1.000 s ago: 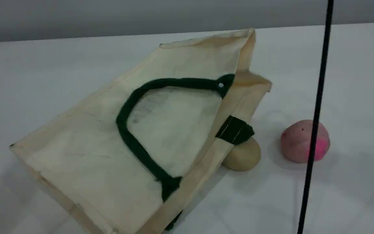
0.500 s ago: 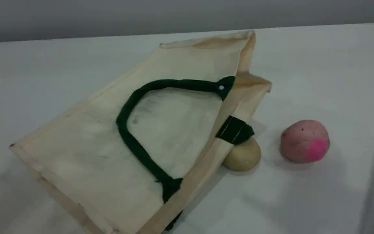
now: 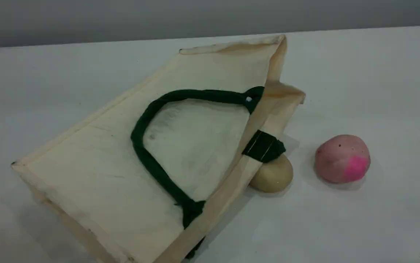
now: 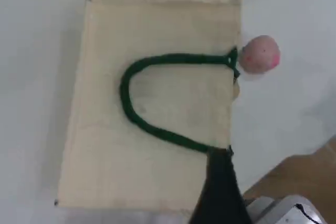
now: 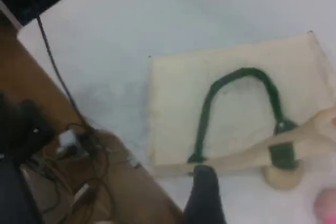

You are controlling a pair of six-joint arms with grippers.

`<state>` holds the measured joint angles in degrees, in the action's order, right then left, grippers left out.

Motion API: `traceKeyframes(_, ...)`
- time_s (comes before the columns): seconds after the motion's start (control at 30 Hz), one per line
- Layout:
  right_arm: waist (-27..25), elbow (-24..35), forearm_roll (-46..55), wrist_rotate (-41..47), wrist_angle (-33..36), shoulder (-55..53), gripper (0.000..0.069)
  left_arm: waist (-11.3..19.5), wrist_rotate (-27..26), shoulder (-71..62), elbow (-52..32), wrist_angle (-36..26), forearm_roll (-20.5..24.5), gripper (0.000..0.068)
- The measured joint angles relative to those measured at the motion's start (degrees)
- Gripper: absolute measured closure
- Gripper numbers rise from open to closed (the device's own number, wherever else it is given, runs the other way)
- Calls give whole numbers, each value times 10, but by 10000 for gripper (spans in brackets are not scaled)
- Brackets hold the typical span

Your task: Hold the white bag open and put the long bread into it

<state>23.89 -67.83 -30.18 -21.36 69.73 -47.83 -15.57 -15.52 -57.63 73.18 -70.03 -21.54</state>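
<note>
The white bag (image 3: 104, 157) lies flat on the table, its mouth facing right. A dark green handle (image 3: 140, 146) loops across its top panel, and a green tab (image 3: 264, 146) sits on the mouth edge. The long bread is out of view. Neither gripper appears in the scene view. In the left wrist view a dark fingertip (image 4: 219, 187) hangs high above the bag (image 4: 157, 103), near the handle's end. The right wrist view shows one dark fingertip (image 5: 205, 198) high above the bag's (image 5: 236, 108) near edge, with nothing on it.
A beige lump (image 3: 273, 176) is tucked under the bag's mouth edge. A pink ball (image 3: 342, 157) rests to its right. The right wrist view shows the table's edge with cables (image 5: 79, 145) and brown floor beyond it. Brown floor (image 4: 299, 177) also shows in the left wrist view.
A thin black cable that crossed the right of the scene view has swept away to the right and out of sight. The bag, lump and ball have stayed put.
</note>
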Motion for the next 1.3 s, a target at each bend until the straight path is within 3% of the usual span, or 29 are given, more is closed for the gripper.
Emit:
traceKeyframes(0.2, 0, 33, -3, 39, 3, 80, 167, 0, 1, 144, -84, 0, 2, 215)
traceKeyframes(0.6, 0, 224, 6, 53, -26, 292, 167, 0, 15, 368, -180, 19, 40, 215)
traceKeyframes(0.87, 0, 315, 99, 86, -26, 400, 167, 0, 30, 390, -281, 22, 55, 216)
traceKeyframes(1.13, 0, 323, 204, 121, -28, 427, 167, 0, 63, 389, -328, 0, 119, 216)
traceKeyframes(1.3, 0, 359, 227, 124, -44, 427, 167, 0, 71, 389, -345, 2, 129, 216)
